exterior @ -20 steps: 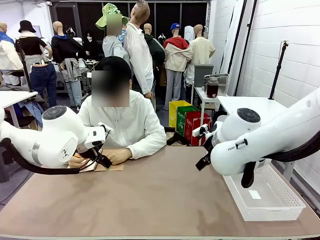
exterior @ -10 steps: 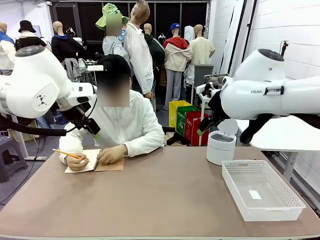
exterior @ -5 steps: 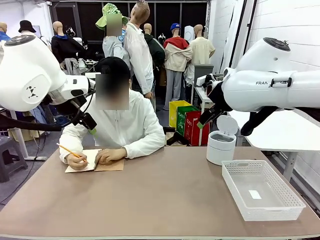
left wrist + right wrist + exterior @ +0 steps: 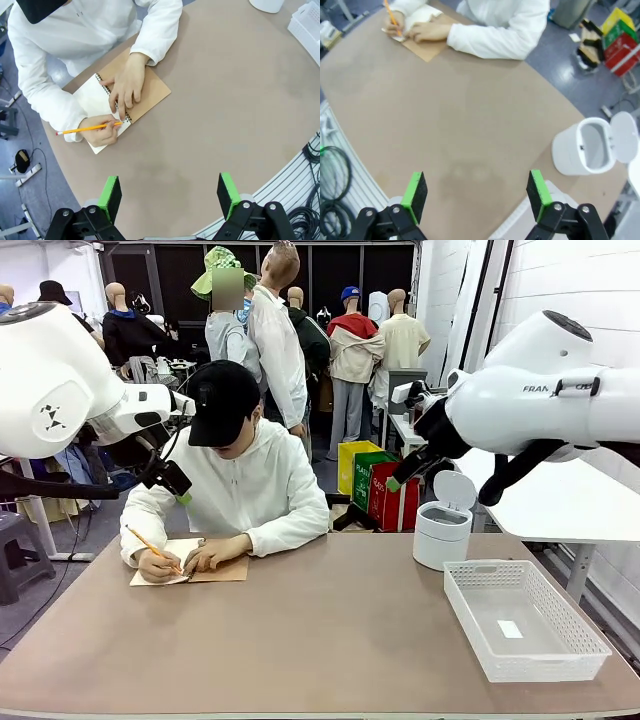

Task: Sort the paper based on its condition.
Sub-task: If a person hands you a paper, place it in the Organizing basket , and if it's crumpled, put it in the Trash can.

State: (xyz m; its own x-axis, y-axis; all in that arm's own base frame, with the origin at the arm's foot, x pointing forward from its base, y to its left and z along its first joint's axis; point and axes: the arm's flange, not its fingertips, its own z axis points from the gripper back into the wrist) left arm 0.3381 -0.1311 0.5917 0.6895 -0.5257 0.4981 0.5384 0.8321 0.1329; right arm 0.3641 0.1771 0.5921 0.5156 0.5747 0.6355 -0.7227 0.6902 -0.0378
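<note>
The paper is in view. At the far left of the table a person writes with a yellow pencil (image 4: 150,545) on the white page of a brown-covered spiral notebook (image 4: 222,571), also seen from above (image 4: 150,90) and far off (image 4: 427,50). One hand holds the pencil and the other rests flat on the notebook. My left gripper (image 4: 175,485) hangs high above the table's left side, open and holding nothing (image 4: 168,192). My right gripper (image 4: 400,478) hangs high on the right, open with nothing between its green pads (image 4: 476,192).
A white lidded bin (image 4: 440,535) with its lid up stands at the far right, seen from above (image 4: 585,147). A white mesh basket (image 4: 500,566) with a small white slip in it sits at the right edge. The brown tabletop (image 4: 320,640) stretches between them.
Both arms have risen from table height to well above it and have now nearly settled. The person has bent the head lower and keeps writing.
</note>
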